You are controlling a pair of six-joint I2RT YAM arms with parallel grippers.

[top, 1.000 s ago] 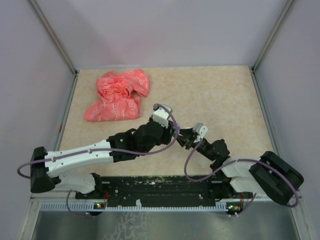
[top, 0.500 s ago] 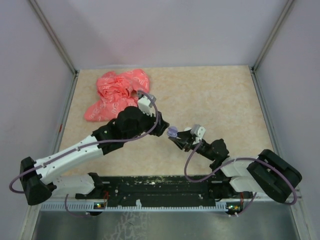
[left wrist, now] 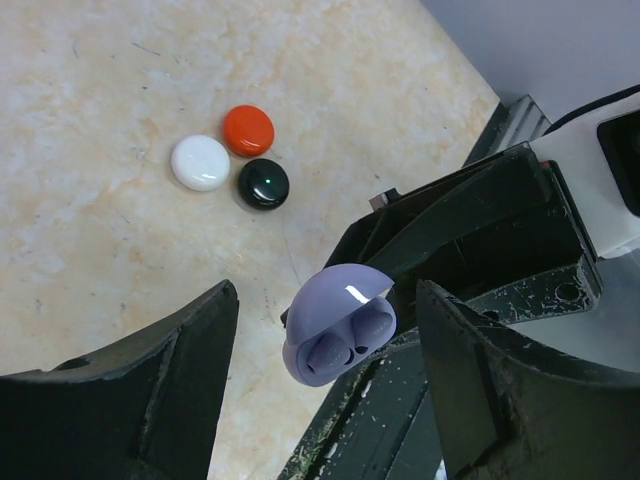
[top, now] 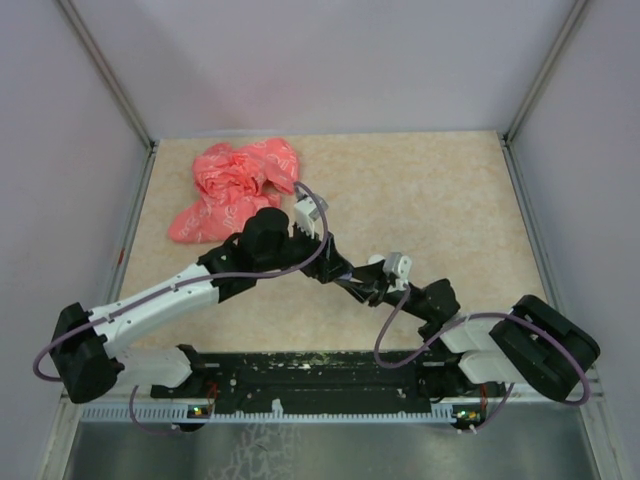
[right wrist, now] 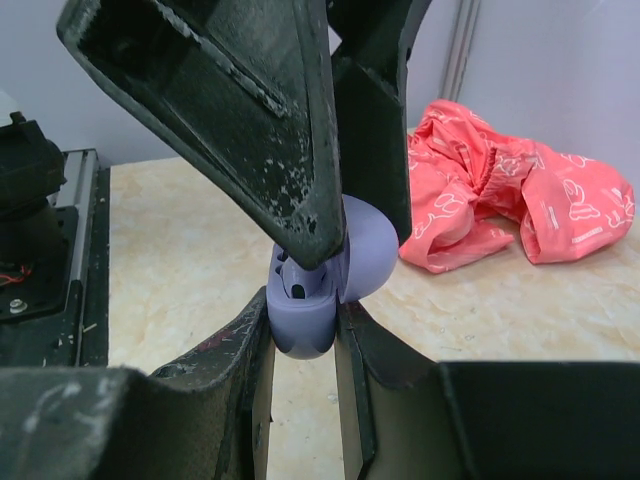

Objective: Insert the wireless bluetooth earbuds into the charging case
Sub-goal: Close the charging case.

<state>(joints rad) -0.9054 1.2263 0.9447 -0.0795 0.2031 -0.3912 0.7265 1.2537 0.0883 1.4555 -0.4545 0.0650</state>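
Overhead only gives the layout: both arms meet mid-surface (top: 450,200), with a crumpled pink bag (top: 235,190) at the far left. The contact point is buried under the wrists, so the wrist cams are needed.

Left wrist cam:
- The charging case (left wrist: 335,322) is pale purple, lid flipped open and tilted, and sits off the surface.
- Two pale purple earbuds (left wrist: 325,352) are seated in its wells.
- The left gripper (left wrist: 325,292) is wide open, with one finger on each side of the case and clear gaps. It is holding nothing.
- On the surface past the case are a white disc (left wrist: 200,163), a red disc (left wrist: 248,130) and a black disc (left wrist: 264,183) with a green dot. They sit in a tight cluster, touching or nearly so. This is the only view that shows them all.

Right wrist cam:
- The right gripper (right wrist: 303,322) is closed down on the case's lower half, with both fingers pressed against its sides.
- The lid dome sticks up behind the left gripper's fingers, which fill the top of the frame. I can't tell from here whether they brush the lid.
- The earbuds are mostly hidden at this angle.
- The bag is in the background on the right.
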